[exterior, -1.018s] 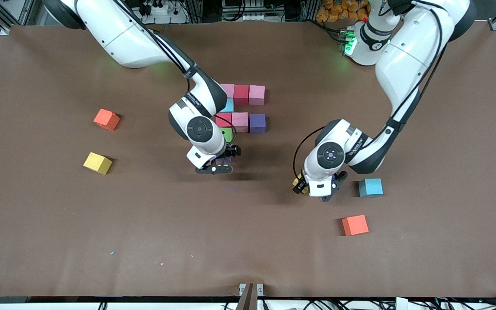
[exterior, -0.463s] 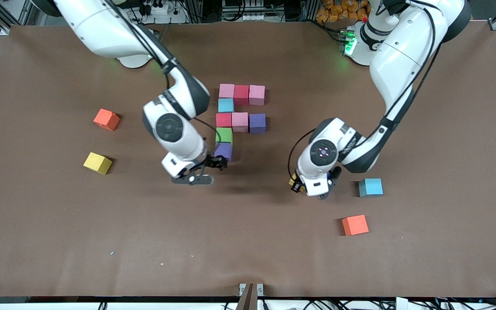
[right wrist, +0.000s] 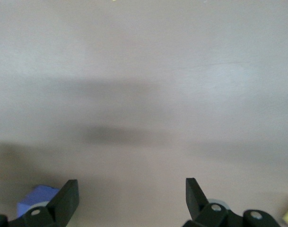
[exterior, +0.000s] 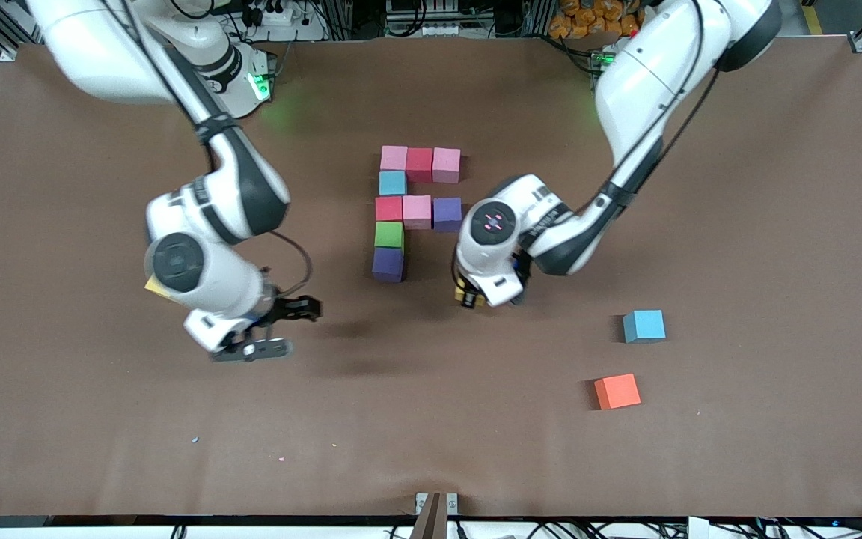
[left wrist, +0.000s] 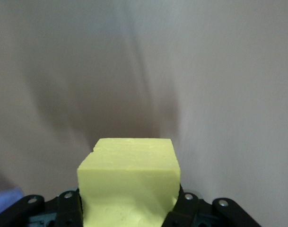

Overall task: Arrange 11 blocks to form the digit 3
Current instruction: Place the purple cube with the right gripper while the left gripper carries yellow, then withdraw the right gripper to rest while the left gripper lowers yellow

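In the front view, the left gripper (exterior: 482, 295) hangs low over bare table, just beside the unfinished digit 3 (exterior: 417, 211) on the side toward the left arm's end, clamped on a yellow block (exterior: 465, 293) of which only an edge shows under the wrist. Nine blocks lie in the figure so far. Its row nearest the camera holds only a purple block (exterior: 387, 263), with a green block (exterior: 388, 234) touching it on the edge away from the camera. We judge the step in hand to be setting the yellow block into that nearest row, directly against the purple one on its side toward the left arm. To do it well, we should square the block's faces to the row, lower it until it rests flat, and let go only then, so nothing nudges the purple or green neighbours. A sky-blue block (exterior: 644, 326) waits loose toward the left arm's end, with an orange cube (exterior: 616, 391) nearer the camera than it. The right gripper (exterior: 281, 326) is rising and drawing away over open table toward the right arm's end. In the left wrist view, the yellow block fills the space between the fingers (left wrist: 186, 204), pinched on two sides, with bare table below. In the right wrist view, the right gripper's jaws stand wide and hold nothing.
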Controlling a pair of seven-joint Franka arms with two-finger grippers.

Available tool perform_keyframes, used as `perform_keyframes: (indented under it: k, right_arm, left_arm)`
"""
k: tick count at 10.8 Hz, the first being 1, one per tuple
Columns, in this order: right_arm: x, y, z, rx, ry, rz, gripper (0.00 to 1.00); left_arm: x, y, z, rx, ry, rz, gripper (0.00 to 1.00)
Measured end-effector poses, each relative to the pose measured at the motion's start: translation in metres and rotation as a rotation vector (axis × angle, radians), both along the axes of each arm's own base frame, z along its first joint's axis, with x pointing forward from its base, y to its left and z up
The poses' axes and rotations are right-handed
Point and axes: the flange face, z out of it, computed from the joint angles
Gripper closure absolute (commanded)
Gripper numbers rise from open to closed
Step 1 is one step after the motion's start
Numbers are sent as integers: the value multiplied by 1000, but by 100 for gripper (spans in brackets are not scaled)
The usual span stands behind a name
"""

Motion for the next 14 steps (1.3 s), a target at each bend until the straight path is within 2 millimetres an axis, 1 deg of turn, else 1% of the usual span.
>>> perform_keyframes:
  k: [2,3,4,5,7,9,10,11,13,14]
  right_arm:
    - [5,-59,8,-14,61,54,0]
    - [5,-88,15,-17,91,76,0]
    - [-1,-107,29,-23,126,95,0]
    - [-10,-115,45,-33,161,103,0]
    - [-27,-123,75,-57,212,101,0]
    - [-37,-140,103,-74,211,113,0]
    - [-41,-154,125,-85,179,124,0]
    - [-48,-168,154,-98,136,129,0]
    - [-71,-189,219,-113,39,115,0]
    - [-84,-202,248,-112,-3,116,0]
  left_arm:
    - [-18,-28,7,-24,11,39,100]
    - [-24,-39,7,-30,14,51,100]
    - [-29,-48,4,-34,17,51,100]
    - [-32,-54,-1,-37,21,53,100]
    - [-35,-64,-14,-43,30,66,100]
    - [-36,-72,-25,-31,21,66,100]
    - [-39,-75,-29,-22,14,71,100]
    - [-41,-77,-30,-18,11,72,100]
    - [-41,-79,-29,-19,9,102,100]
    - [-40,-78,-28,-19,9,125,100]
